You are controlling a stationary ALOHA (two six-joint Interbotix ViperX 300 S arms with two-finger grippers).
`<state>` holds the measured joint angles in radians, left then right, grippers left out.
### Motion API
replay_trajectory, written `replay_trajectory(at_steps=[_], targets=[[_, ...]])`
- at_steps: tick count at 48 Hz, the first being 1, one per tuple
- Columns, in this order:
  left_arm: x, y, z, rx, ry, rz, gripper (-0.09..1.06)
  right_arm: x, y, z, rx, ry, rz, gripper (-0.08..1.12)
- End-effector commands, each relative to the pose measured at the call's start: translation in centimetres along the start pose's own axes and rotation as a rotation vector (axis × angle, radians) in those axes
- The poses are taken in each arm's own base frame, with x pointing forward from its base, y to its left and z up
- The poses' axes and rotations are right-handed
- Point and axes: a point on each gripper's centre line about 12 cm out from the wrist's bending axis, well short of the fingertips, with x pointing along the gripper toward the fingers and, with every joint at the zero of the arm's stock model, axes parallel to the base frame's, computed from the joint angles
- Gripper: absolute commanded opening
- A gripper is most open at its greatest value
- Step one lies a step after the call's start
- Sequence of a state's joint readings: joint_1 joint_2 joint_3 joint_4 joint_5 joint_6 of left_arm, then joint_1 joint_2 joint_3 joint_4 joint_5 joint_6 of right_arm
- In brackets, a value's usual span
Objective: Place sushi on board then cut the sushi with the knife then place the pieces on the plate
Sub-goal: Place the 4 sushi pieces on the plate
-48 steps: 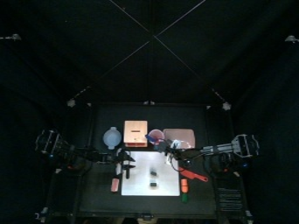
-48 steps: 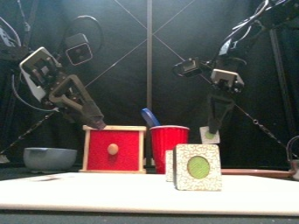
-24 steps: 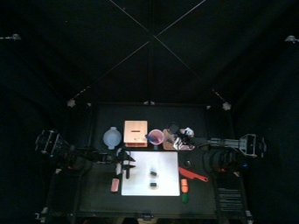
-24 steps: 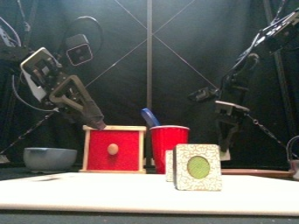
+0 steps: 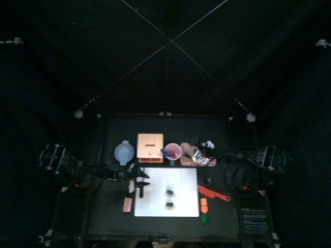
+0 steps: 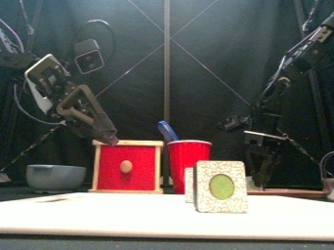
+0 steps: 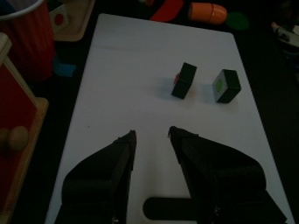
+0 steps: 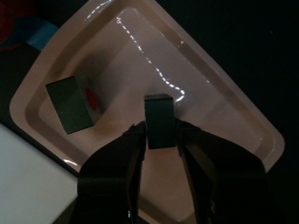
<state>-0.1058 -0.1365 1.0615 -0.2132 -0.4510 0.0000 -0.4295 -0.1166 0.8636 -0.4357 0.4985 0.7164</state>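
Two sushi pieces [image 7: 184, 80] on board [image 7: 122, 83], right tool [image 8: 162, 133] lowered, clamping another piece [image 8: 160, 109] over pink tray [image 8: 222, 87], left tool [image 7: 153, 136] narrow, empty.

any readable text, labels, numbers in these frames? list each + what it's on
None can be read. The cutting board, red cup, red drawer front, pink tray and sushi pieces show no print.

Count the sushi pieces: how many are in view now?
4. Two sushi pieces stand apart on the white cutting board; a third lies on the pink tray; a fourth sits between the right gripper's jaws above that tray. Others could be hidden.
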Motion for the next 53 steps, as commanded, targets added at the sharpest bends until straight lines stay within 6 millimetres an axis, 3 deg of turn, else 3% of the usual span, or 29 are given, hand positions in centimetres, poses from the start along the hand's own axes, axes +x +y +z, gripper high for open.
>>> replay_trajectory(at_steps=[1,7,11,18,26,41,53], targets=[[0.1,0.0,0.7,-0.003,-0.023,0.0,0.76,-2.0,-0.1,1.1,0.011,-0.06,0.011,0.8],[0.1,0.0,0.7,-0.003,-0.023,0.0,0.76,-4.6,0.5,1.9,0.002,-0.13,0.04,0.8],[0.1,0.0,0.7,-0.004,-0.023,0.0,0.76,-6.5,2.2,2.2,-0.035,-0.184,0.093,0.8],[0.1,0.0,0.8,-0.005,-0.025,0.001,0.76,-9.5,7.6,1.7,-0.186,-0.273,0.237,0.8],[0.1,0.1,0.7,-0.004,-0.023,0.003,0.76,-11.1,14.2,-0.1,-0.355,-0.334,0.412,0.8],[0.1,0.1,0.6,-0.005,-0.021,0.004,0.76,-10.3,21.9,-2.2,-0.48,-0.305,0.532,0.8],[0.0,0.2,0.4,-0.006,-0.016,0.005,0.76,-7.8,24.5,-2.8,-0.467,-0.229,0.524,0.8]])
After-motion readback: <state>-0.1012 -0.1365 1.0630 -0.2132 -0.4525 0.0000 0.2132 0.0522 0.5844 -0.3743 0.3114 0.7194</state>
